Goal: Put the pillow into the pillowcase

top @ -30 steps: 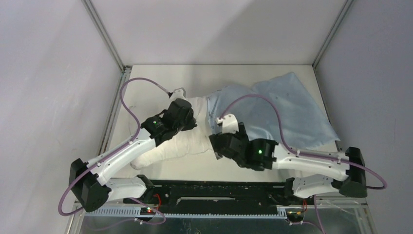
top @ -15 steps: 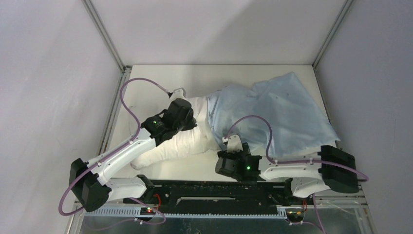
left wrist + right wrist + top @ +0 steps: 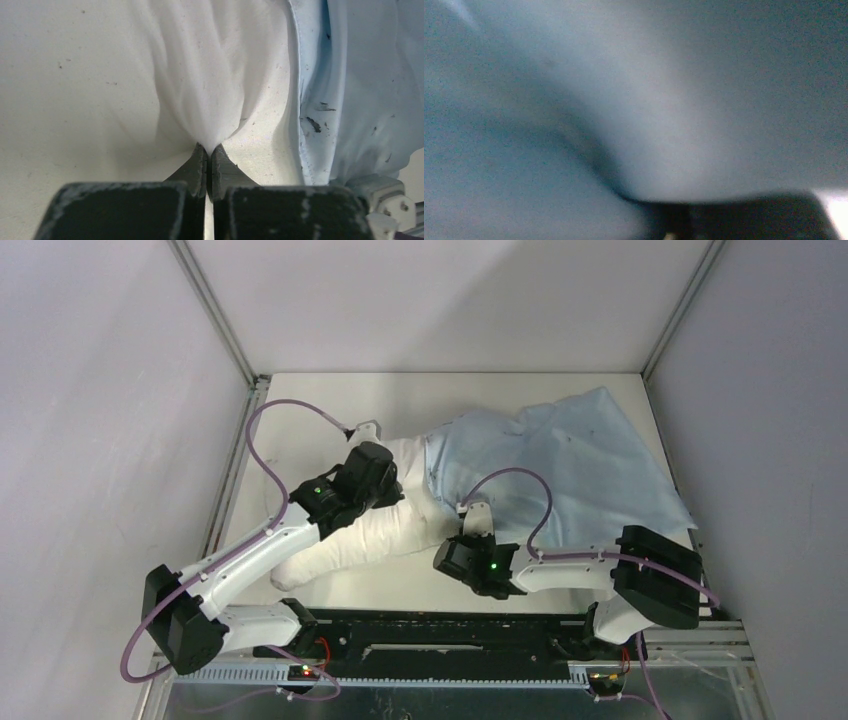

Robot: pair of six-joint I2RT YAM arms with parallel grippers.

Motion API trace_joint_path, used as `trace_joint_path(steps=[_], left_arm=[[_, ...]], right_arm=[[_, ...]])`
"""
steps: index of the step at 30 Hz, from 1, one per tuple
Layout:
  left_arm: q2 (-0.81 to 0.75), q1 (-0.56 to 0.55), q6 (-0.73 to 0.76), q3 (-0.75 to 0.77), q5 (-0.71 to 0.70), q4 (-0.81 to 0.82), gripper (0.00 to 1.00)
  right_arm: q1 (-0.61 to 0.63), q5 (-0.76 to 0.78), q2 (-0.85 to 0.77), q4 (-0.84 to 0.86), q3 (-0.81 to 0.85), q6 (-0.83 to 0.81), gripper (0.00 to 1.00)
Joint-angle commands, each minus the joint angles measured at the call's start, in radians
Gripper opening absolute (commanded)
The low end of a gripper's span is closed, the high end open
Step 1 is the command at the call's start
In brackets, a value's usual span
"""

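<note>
Here, the left gripper (image 3: 206,152) pinches a fold of the pillow (image 3: 345,540) between fully closed fingers, the white fabric drawn into a peak at their tips. The cushion lies across the middle of the table (image 3: 300,410), its left part bare and its right end tucked under the hem of the pillowcase (image 3: 580,465), which spreads, wrinkled, toward the far right corner. The right gripper (image 3: 457,558) sits low at the near edge of the blue cloth where it meets the pillow (its wrist camera sees only blurred pale blue fabric), so whether its fingers are open or closed cannot be told.
</note>
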Motion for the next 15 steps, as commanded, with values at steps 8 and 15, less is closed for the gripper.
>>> trace_joint_path(steps=[8,15], left_arm=[[0.033,0.003,0.064,0.130,-0.058,-0.007,0.00],[-0.012,-0.167,0.032,0.239,-0.091,-0.084,0.00]], right_arm=[[0.168,0.121,-0.232,-0.251,0.376,-0.258,0.00],[-0.070,-0.397,-0.146,-0.252,0.728,-0.521,0.00]])
